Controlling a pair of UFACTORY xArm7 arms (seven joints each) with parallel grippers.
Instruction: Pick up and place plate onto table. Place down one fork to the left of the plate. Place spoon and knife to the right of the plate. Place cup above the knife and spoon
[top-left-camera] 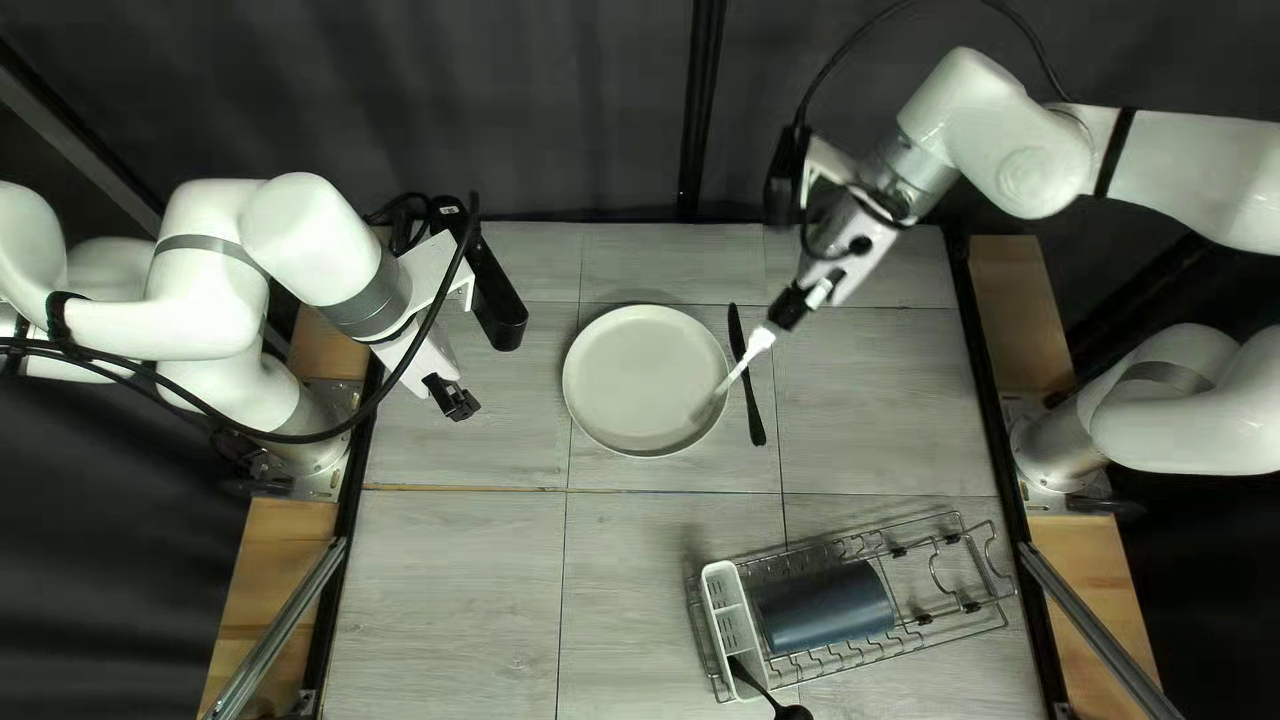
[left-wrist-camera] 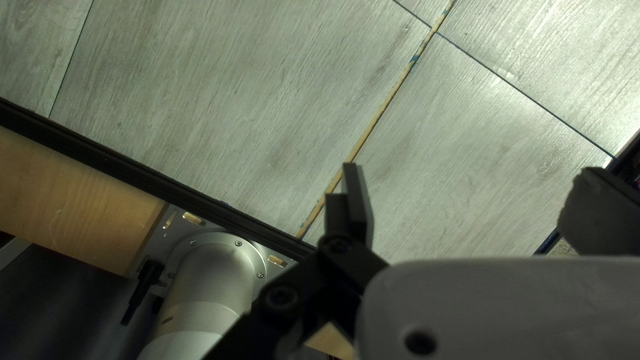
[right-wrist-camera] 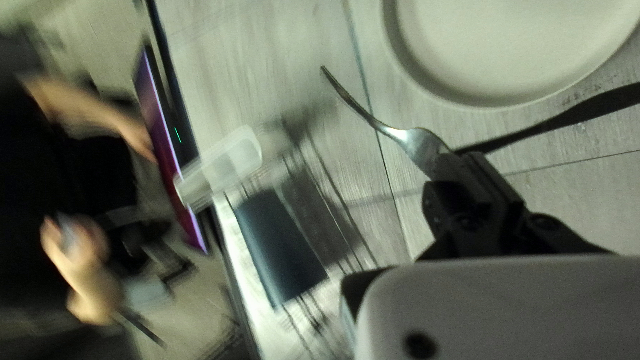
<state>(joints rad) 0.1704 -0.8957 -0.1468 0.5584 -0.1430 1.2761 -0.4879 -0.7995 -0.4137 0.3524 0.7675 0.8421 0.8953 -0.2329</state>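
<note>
Right gripper (right-wrist-camera: 469, 162), jaws clenched on fork (right-wrist-camera: 421, 144), handle slanting toward plate (top-left-camera: 646, 379).
Its spot lies across, at plate's left, nearer left gripper (top-left-camera: 458, 400), jaws apart.

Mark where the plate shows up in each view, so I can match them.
Top left view: the plate lies near the middle, between the left arm and the knife.
Left wrist view: not in it.
Right wrist view: across the knife from the right gripper, partly cut off.
Shared landmark: the gray table with its dark seams.
</note>
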